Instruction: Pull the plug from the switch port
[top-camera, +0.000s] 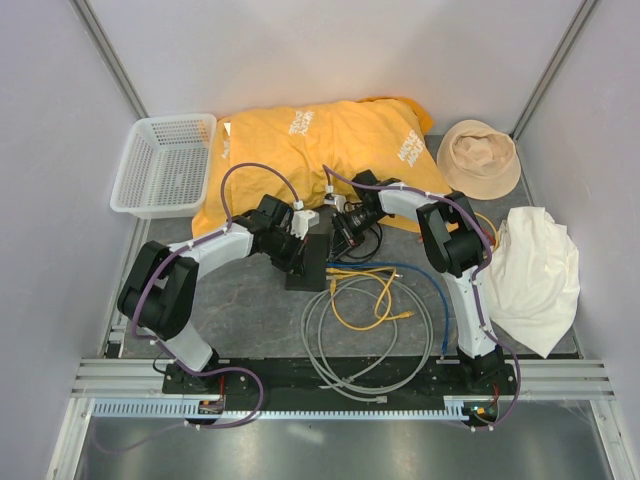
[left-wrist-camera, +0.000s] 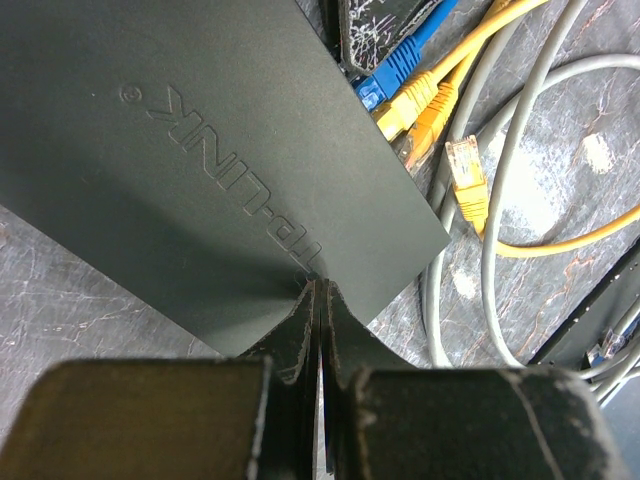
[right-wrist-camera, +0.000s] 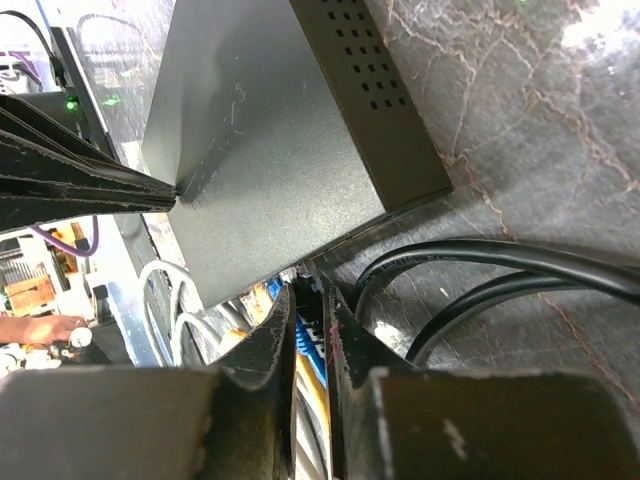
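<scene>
The black TP-LINK switch (top-camera: 307, 266) lies flat on the table between my arms; it also shows in the left wrist view (left-wrist-camera: 200, 180) and the right wrist view (right-wrist-camera: 260, 150). A blue plug (left-wrist-camera: 392, 72) and two yellow plugs (left-wrist-camera: 418, 108) sit in its ports. My left gripper (left-wrist-camera: 318, 290) is shut and empty, its tips pressing on the switch's top; it also shows from above (top-camera: 296, 252). My right gripper (right-wrist-camera: 308, 300) is closed narrowly beside the blue plug (right-wrist-camera: 309, 340) at the port edge; from above it sits at the switch's right (top-camera: 346, 237).
A loose yellow plug (left-wrist-camera: 467, 182) and grey cable coils (top-camera: 370, 345) lie in front of the switch. Black cables (right-wrist-camera: 500, 270) run beside my right gripper. A yellow shirt (top-camera: 320, 150), white basket (top-camera: 165, 165), tan hat (top-camera: 480, 155) and white cloth (top-camera: 535, 275) surround the area.
</scene>
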